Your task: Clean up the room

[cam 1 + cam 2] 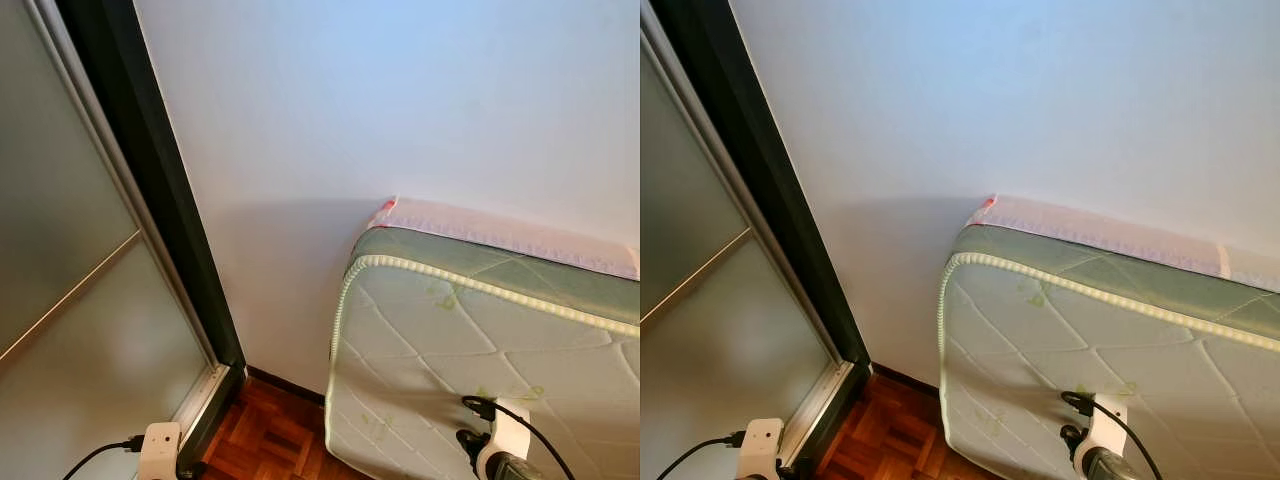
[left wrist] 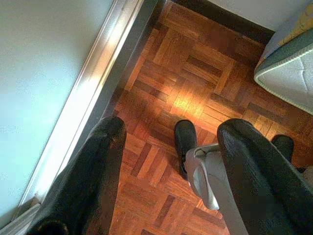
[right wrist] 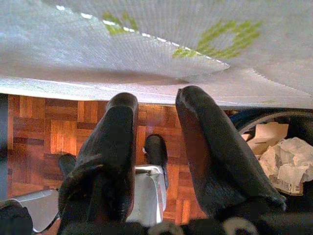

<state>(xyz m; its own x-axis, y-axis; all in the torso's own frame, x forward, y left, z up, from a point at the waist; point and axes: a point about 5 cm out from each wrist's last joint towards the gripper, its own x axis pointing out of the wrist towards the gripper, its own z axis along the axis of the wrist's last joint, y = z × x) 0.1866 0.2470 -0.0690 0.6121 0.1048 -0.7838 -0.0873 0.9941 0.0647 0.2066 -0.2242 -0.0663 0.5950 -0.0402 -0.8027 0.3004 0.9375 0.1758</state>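
A quilted white mattress with green piping (image 1: 480, 370) leans against the pale wall (image 1: 330, 120), above reddish parquet floor (image 2: 195, 98). The left gripper (image 2: 171, 176) hangs wide open over the floor beside the frosted sliding door (image 1: 70, 300). The right gripper (image 3: 156, 142) hangs with empty fingers slightly parted by the mattress, near crumpled paper (image 3: 286, 156).

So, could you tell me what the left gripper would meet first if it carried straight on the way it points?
Most likely the parquet floor. The left gripper, fingers apart and empty, points down at bare boards between the sliding door's track and the mattress.

Parquet floor (image 2: 195, 93) — quilted mattress (image 1: 480, 370) stands on edge on it
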